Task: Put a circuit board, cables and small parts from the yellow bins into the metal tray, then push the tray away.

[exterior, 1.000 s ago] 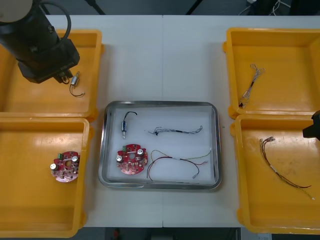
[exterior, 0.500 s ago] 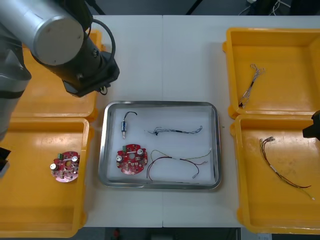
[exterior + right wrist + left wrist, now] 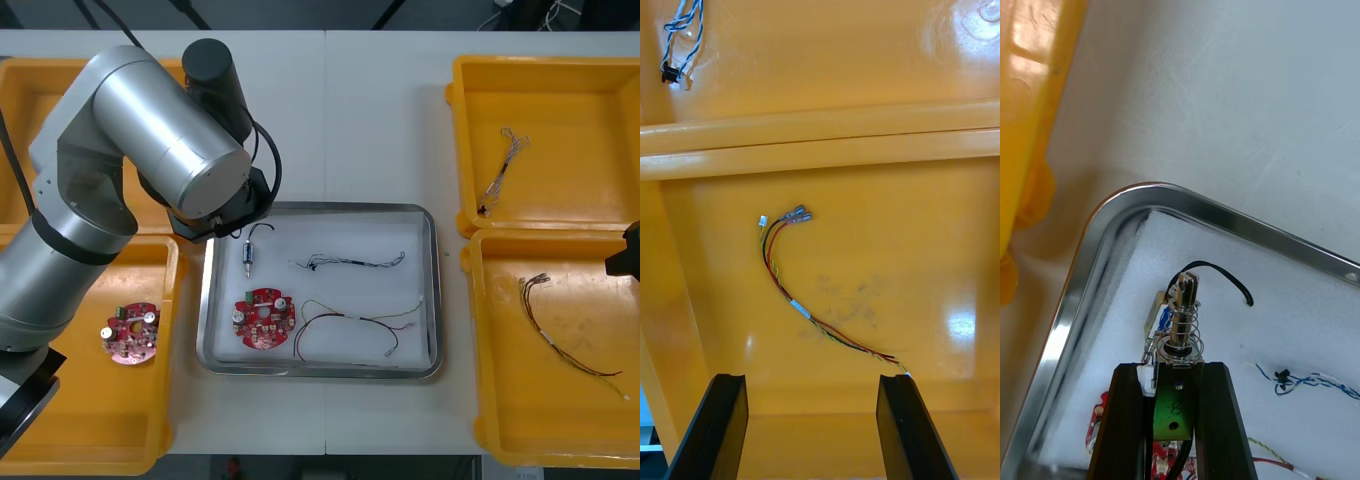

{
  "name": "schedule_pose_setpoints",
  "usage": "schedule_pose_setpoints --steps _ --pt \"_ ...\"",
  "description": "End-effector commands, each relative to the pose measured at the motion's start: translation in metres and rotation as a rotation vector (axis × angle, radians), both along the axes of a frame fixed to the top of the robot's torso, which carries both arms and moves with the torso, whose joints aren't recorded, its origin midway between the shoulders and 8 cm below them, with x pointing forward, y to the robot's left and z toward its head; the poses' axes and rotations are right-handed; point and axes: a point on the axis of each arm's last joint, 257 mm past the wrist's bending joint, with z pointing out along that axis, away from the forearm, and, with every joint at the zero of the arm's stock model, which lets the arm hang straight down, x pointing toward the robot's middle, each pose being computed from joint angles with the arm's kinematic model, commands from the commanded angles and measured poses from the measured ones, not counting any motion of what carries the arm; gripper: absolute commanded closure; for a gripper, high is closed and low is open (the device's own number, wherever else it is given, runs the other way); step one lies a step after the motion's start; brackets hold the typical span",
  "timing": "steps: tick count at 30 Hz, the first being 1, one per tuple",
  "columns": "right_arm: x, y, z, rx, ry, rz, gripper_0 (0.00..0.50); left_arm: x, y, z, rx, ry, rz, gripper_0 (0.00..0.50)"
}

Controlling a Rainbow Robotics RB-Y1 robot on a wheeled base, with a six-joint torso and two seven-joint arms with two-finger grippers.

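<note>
Above metal tray (image 3: 1225, 217), left jaws pinch spring-wrapped small metal part (image 3: 1182, 326); right jaws gape over yellow bin (image 3: 902, 247).

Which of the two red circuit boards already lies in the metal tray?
The board beside the red and yellow cable, inside the tray; the other board lies in the near left yellow bin.

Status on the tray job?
Done: metal tray holds a circuit board, blue and white cable, red and yellow cable, one small metal part. In hand: left gripper, over the tray's corner, shut on a second small part. Left: release, push tray. Right gripper hangs open over a yellow bin.
</note>
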Motion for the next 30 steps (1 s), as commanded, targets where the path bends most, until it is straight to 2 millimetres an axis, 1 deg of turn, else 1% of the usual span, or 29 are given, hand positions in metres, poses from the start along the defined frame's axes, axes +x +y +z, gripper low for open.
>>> schedule_pose_setpoints --steps 1,2,6,15,19,23,27,30 --pt "-0.001 -0.007 0.012 -0.035 -0.025 0.014 0.0 0.002 -0.021 -0.019 -0.027 0.001 0.024 0.5" --pt "-0.001 -0.007 0.012 -0.035 -0.025 0.014 0.0 0.004 -0.024 -0.026 -0.02 0.001 0.021 0.5" --pt "-0.001 -0.007 0.012 -0.035 -0.025 0.014 0.0 0.006 -0.03 -0.033 -0.013 0.0 0.012 0.5" --pt "-0.001 -0.007 0.012 -0.035 -0.025 0.014 0.0 -0.008 -0.047 -0.05 -0.002 0.026 -0.021 0.5" --pt "-0.001 -0.007 0.012 -0.035 -0.025 0.014 0.0 -0.012 -0.05 -0.055 0.005 0.033 -0.026 0.5" --pt "-0.001 -0.007 0.012 -0.035 -0.025 0.014 0.0 -0.018 -0.052 -0.066 0.007 0.044 -0.03 0.5" --pt "-0.001 -0.007 0.012 -0.035 -0.025 0.014 0.0 -0.016 -0.055 -0.073 0.009 0.04 -0.033 0.5" --pt "-0.001 -0.007 0.012 -0.035 -0.025 0.014 0.0 -0.011 -0.056 -0.083 0.0 0.041 -0.022 0.5"
